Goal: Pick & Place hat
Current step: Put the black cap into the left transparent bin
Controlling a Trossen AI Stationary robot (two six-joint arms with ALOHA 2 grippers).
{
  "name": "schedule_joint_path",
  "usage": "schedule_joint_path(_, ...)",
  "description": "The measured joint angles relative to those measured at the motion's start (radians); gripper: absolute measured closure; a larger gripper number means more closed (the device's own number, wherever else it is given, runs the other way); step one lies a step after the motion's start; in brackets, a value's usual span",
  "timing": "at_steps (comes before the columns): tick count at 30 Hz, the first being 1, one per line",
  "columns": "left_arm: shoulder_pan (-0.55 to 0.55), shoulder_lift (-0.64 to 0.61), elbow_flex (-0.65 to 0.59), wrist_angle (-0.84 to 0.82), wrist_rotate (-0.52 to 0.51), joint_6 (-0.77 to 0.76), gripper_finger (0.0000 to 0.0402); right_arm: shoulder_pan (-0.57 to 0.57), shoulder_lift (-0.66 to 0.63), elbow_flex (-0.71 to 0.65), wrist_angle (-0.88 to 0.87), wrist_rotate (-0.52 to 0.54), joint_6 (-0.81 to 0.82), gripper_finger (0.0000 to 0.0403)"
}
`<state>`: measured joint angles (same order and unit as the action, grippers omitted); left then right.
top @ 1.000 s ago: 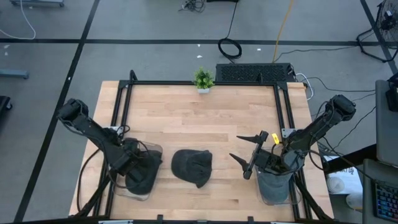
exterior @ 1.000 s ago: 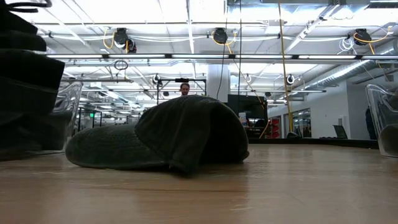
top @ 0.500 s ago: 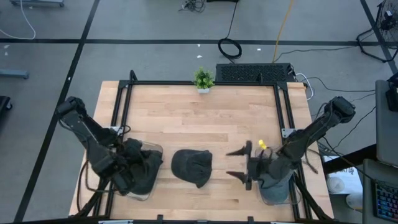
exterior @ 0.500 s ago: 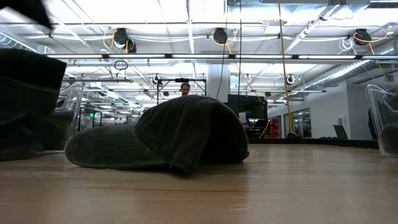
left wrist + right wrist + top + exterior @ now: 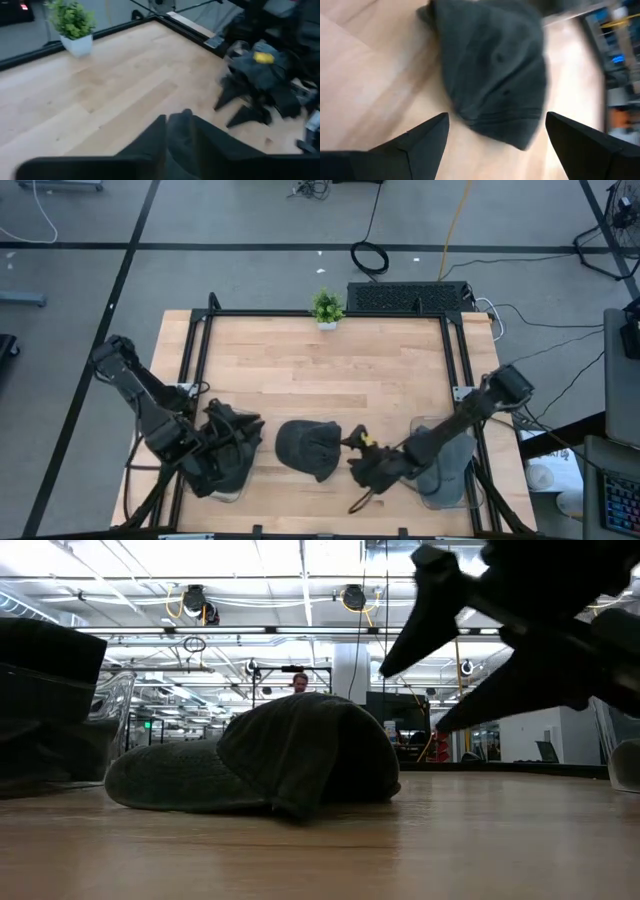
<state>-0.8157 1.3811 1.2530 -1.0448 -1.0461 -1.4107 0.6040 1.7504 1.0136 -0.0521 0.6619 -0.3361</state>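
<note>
A dark grey hat (image 5: 308,447) lies crown up on the wooden table near its near edge; it also shows in the low view (image 5: 270,765) and right wrist view (image 5: 495,75). My right gripper (image 5: 351,472) is open, just right of the hat and low over the table (image 5: 412,700), with the hat ahead of its spread fingers (image 5: 496,120). My left gripper (image 5: 228,423) is over the clear left bin (image 5: 205,480) and is slightly open with nothing between its fingers (image 5: 179,122). My left gripper has nothing pinched between its two fingertips.
The clear left bin holds dark hats. A clear right bin (image 5: 447,470) with grey hats stands under my right arm. A small potted plant (image 5: 326,308) sits at the far edge. Black frame rails (image 5: 455,360) run along the table's sides. Bare wood lies between plant and hat.
My right gripper has swung from above the right bin toward the table's left and down, and now sits beside the hat, still open. My left gripper has risen and turned over the left bin. The hat on the table has not moved.
</note>
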Motion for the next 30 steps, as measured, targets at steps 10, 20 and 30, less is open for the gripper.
schedule_joint_path(10, 0.142, 0.0, 0.0, -0.006, 0.111, 0.077, 0.0184, -0.06, 0.124, 0.139, -0.084, -0.26, -0.048, 0.0083)
schedule_joint_path(20, 0.212, 0.0, 0.0, -0.002, 0.122, 0.113, 0.0158, -0.149, 0.183, 0.139, 0.057, -0.302, -0.184, 0.0083)
schedule_joint_path(30, 0.228, 0.0, 0.0, 0.0, 0.128, 0.134, 0.0158, -0.22, 0.184, 0.138, 0.095, 0.127, -0.201, 0.0083)
